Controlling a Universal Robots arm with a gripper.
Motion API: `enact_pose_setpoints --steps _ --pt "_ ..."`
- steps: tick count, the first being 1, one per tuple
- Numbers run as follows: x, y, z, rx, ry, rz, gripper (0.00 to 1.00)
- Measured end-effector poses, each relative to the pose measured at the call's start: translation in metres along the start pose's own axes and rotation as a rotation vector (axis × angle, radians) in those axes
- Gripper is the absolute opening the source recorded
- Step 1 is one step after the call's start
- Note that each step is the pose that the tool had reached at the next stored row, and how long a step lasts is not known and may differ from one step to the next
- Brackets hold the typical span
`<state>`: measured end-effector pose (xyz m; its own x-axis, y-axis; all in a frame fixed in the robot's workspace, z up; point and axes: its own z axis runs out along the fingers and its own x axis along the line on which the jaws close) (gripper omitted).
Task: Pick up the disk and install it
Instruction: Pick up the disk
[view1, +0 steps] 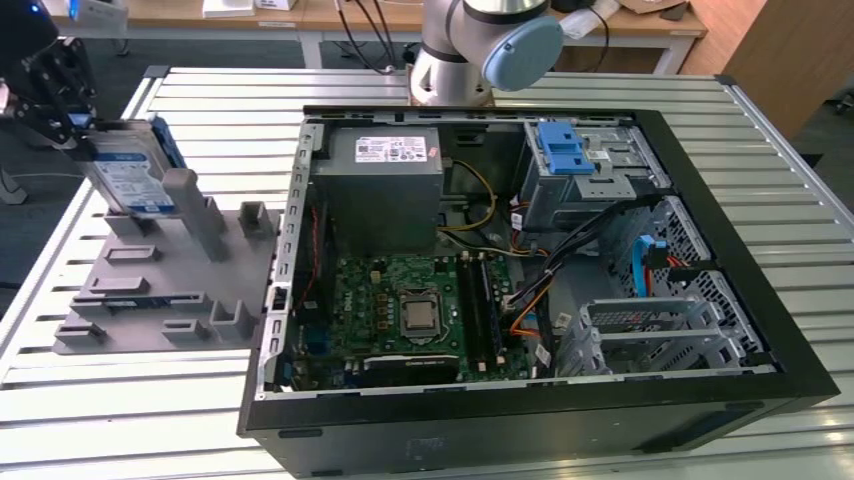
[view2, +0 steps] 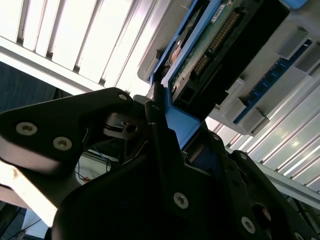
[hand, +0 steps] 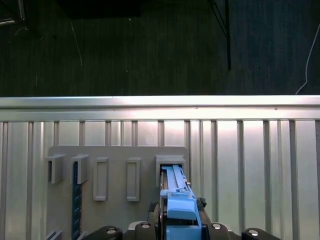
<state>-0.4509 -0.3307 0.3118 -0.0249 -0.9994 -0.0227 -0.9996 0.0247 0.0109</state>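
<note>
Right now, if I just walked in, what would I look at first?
Probably the big black computer case lying open in the middle of the slatted metal table, its green circuit board showing inside. Next, at the exterior view's left, the disk in its blue frame stands tilted at a grey slotted holder, with the black jaws closed on its upper end.

arm (view1: 470, 45) — upright at base; end effector (view1: 70, 128) — exterior view's left | pointing down | fingers clamped
</note>
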Motion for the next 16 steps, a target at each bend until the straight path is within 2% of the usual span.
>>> enact_pose_setpoints --steps 16 --pt "-0.0002 0.0001 -0.01 0.0 0.0 0.0 0.36"
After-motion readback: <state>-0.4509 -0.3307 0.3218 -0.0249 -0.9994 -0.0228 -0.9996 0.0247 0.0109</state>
